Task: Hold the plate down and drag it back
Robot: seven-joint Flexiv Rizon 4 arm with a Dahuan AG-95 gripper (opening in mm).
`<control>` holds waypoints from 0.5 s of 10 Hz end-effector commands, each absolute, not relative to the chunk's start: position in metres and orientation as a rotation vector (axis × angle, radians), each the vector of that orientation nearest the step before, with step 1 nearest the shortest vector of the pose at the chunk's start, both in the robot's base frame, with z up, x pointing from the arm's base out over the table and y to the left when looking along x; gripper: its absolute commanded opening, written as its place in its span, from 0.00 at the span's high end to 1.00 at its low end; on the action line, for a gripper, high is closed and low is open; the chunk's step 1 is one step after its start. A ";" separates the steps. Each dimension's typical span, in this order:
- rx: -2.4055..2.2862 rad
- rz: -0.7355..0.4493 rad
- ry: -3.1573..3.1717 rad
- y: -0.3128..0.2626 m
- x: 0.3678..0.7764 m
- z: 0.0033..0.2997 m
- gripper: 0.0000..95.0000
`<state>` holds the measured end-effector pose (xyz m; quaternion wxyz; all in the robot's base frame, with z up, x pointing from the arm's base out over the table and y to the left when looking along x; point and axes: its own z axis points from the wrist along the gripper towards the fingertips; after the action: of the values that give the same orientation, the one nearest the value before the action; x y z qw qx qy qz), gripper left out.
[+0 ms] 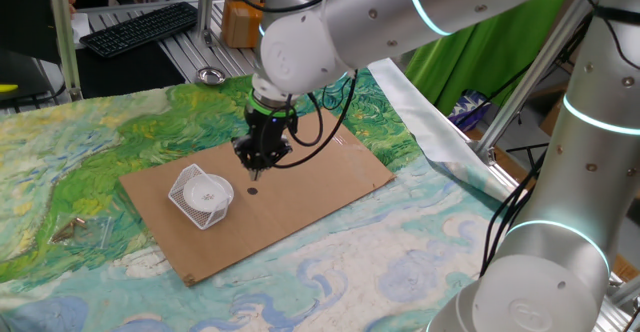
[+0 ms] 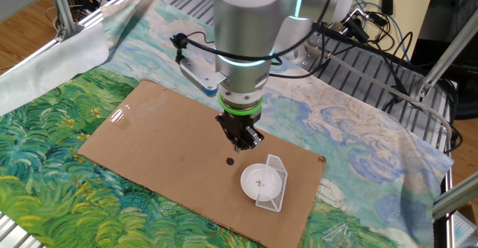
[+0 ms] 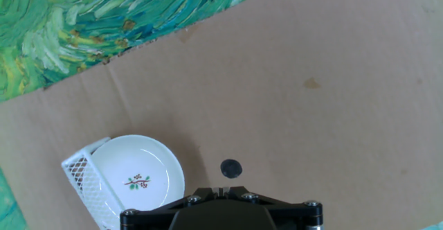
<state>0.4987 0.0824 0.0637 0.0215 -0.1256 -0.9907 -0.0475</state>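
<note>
Underneath, brown cardboard (image 1: 300,187) covers a green-blue painted cloth (image 1: 90,152).

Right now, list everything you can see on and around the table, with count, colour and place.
plate: one, white, on the cardboard, leaning on the basket
basket: one, white wire mesh, on the cardboard, beside the plate
dark dot: one, on the cardboard near the plate
cardboard: one sheet, brown, on the cloth
cloth: one, green and blue painted pattern, covering the table
metal bowl: one, shiny, beyond the cloth
keyboard: one, black, in the background
gripper: one, black, above the cardboard, apart from the plate
</note>
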 end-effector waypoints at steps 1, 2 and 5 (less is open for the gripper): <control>-0.422 -0.153 -3.065 0.090 0.500 0.059 1.00; -0.420 -0.154 -3.065 0.096 0.501 0.055 1.00; -0.427 -0.153 -3.065 0.111 0.500 0.050 1.00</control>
<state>0.5012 0.1141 0.0490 0.0221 -0.1375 -0.9890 -0.0505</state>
